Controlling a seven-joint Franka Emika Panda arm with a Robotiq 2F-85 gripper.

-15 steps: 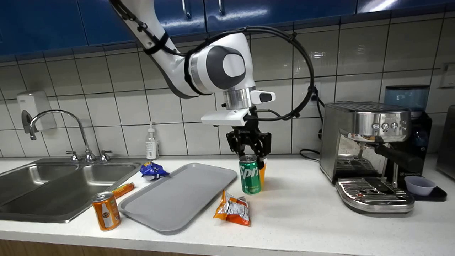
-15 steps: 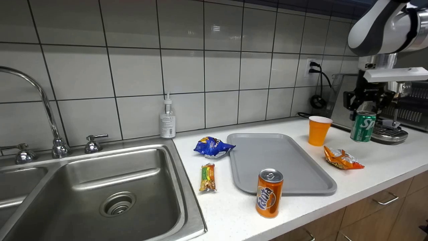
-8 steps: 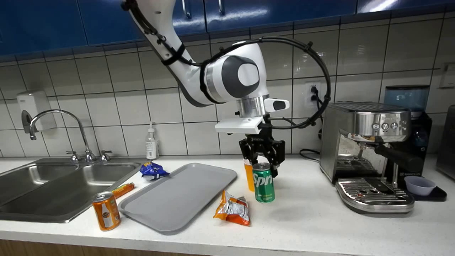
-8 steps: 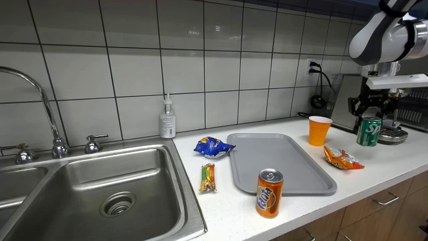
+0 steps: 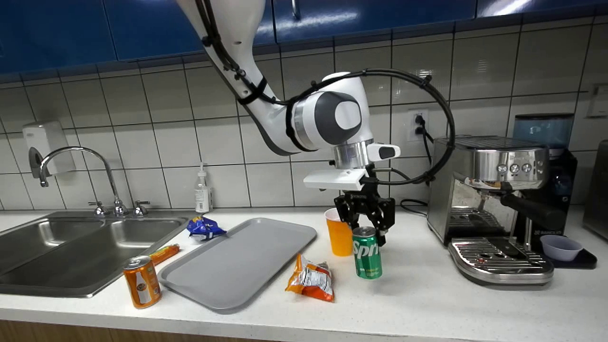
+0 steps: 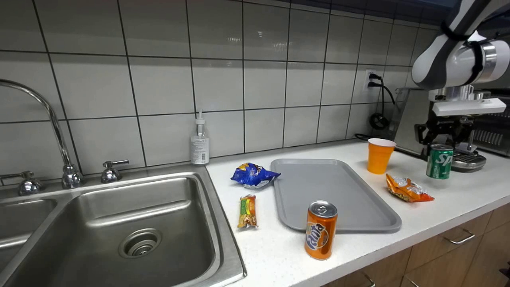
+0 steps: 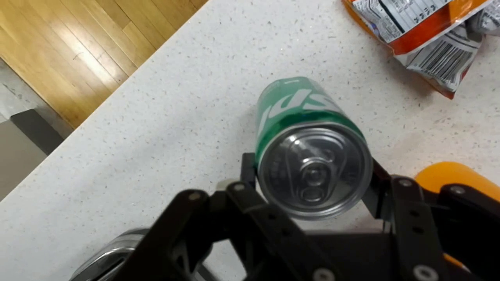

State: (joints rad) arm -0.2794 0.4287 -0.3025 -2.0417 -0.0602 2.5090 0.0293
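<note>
The green can [image 5: 367,261], pinched in the pincer [image 7: 312,177], has moved farther from the orange cup [image 5: 339,236], so this looks like carrying, and the next move needs steady holding.

A kitchen: steel sink [image 6: 95,243] with faucet [image 6: 57,127], espresso machine [image 5: 484,164], blue cabinets [image 5: 375,16], tiled wall [image 6: 215,85].

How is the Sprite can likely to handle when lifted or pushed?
The Sprite can would probably feel stiff in the hand, its metal sides showing no clear dent. Its smooth wall may be somewhat slippery. Being round and taller than wide, it could tip under a high push, then roll.
</note>
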